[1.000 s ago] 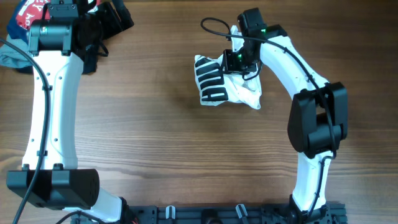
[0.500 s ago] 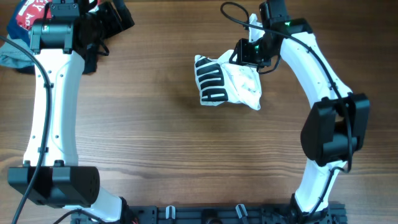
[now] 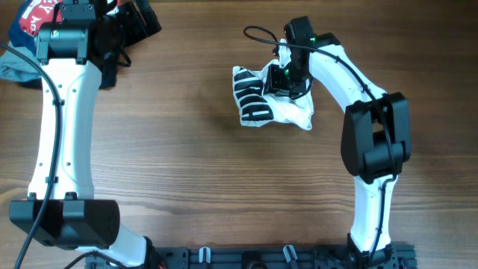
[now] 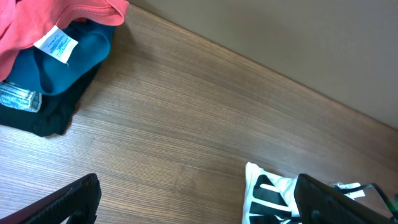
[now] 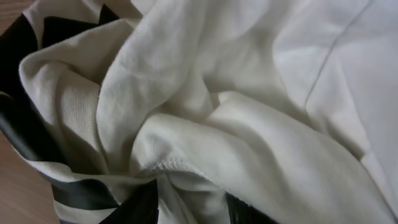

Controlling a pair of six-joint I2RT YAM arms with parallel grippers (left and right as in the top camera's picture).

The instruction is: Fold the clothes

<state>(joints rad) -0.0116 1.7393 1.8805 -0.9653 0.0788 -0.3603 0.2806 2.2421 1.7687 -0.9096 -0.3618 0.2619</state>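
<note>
The garment (image 3: 263,106) lies crumpled in a small heap on the table (image 3: 187,164), right of centre and toward the far edge. Its black-barred part is turned to the left of the heap and its plain white part to the right.

The right gripper (image 3: 281,79) is down on the heap's upper right part, just beside the bars. In the right wrist view the white cloth fills nearly everything. The two dark fingers (image 5: 142,208) show only at the lower edge, partly apart, with a ridge of hemmed fabric bunched between them. The cloth touches both fingers, and it may be nipped there, but so little of the tips shows that I cannot tell whether they have hold of it or only press into it. A black bar (image 5: 18,134) curves down the left side of that view.

The left gripper (image 4: 196,190) is well apart from the garment, at the table's far left corner. Its jaws are spread wide with nothing between them but a view of bare wood and the garment's barred edge. Just beside it lies a pile (image 4: 59,68) of red, blue and black cloth.
</note>
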